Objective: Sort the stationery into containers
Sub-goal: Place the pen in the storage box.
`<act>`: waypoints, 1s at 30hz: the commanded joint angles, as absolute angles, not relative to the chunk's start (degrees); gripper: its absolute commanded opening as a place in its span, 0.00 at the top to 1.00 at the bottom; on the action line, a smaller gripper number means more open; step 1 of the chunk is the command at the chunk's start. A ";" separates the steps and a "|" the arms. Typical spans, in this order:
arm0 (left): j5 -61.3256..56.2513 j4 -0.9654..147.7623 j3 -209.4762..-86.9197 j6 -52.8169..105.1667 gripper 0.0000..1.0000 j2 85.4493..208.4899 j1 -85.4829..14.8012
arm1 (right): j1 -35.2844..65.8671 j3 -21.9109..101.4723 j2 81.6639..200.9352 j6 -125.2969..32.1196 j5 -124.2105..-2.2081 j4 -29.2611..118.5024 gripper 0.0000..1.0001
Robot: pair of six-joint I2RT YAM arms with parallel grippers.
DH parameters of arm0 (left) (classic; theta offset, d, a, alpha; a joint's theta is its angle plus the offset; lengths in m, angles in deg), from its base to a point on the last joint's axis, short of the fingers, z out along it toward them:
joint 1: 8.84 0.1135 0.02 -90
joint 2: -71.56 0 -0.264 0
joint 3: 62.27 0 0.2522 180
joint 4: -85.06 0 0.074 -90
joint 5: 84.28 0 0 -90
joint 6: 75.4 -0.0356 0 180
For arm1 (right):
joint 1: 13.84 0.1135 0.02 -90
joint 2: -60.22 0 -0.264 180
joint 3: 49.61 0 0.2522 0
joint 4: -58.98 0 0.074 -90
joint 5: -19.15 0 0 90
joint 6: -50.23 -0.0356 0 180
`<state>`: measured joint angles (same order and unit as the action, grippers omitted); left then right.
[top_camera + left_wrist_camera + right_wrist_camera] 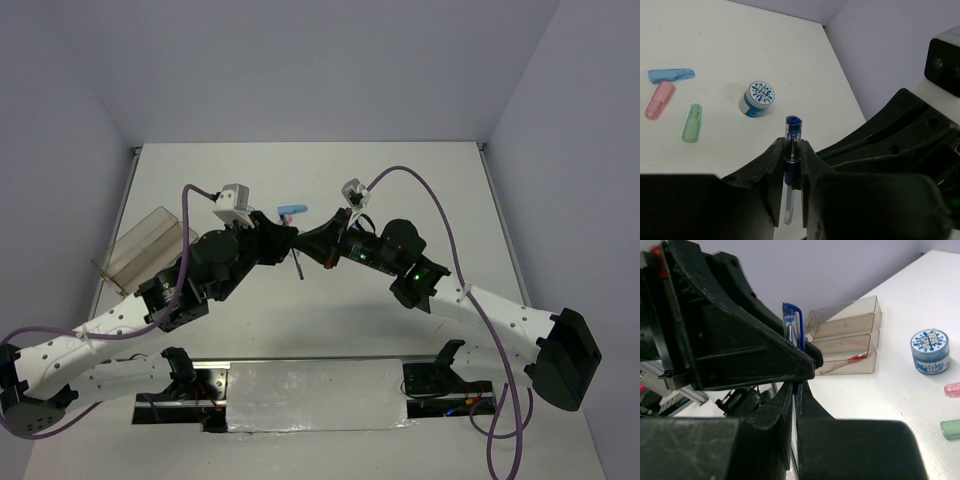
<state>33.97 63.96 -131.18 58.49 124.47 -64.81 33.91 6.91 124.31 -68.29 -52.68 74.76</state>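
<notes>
A blue pen (pixel 791 150) stands upright between both grippers at the table's middle (pixel 298 264). My left gripper (pixel 791 162) is shut on its barrel. My right gripper (pixel 798 396) meets it from the right and is shut on the same pen (pixel 793 326). Beyond lie a blue capsule (pixel 671 75), a pink capsule (pixel 659 100), a green capsule (pixel 691 122) and a blue-white jar (pixel 757 98). The clear tray (pixel 874 315) holds a red pen (pixel 844 363); it shows far left in the top view (pixel 145 248).
The two arms form an arch over the table's middle, gripper fingertips meeting. The jar (pixel 930 351), pink capsule (pixel 952 389) and green capsule (pixel 950 429) lie right of the tray. Purple cables loop above both arms.
</notes>
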 commanded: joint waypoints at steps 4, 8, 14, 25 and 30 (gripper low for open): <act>33.24 61.98 -130.61 57.31 0.98 124.73 -65.09 | 34.15 7.30 123.59 -69.21 -53.54 79.40 1.00; 33.94 62.59 -130.26 54.77 1.00 125.70 -64.39 | 34.07 7.65 123.76 -69.74 -52.13 80.11 0.80; 38.93 57.76 -132.54 44.60 1.00 127.11 -56.05 | 32.40 4.24 119.56 -66.33 -50.90 75.73 0.00; 46.87 60.72 -133.19 -3.64 1.00 141.97 -39.44 | 31.78 -2.89 99.52 -58.32 -58.11 59.64 0.00; 41.06 70.65 -125.36 -10.09 1.00 141.26 -28.55 | 31.78 -4.83 93.80 -57.35 -57.84 56.73 0.00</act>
<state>43.74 61.99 -128.34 0.62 142.83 -32.30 32.03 -3.60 95.51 -59.46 -57.00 59.67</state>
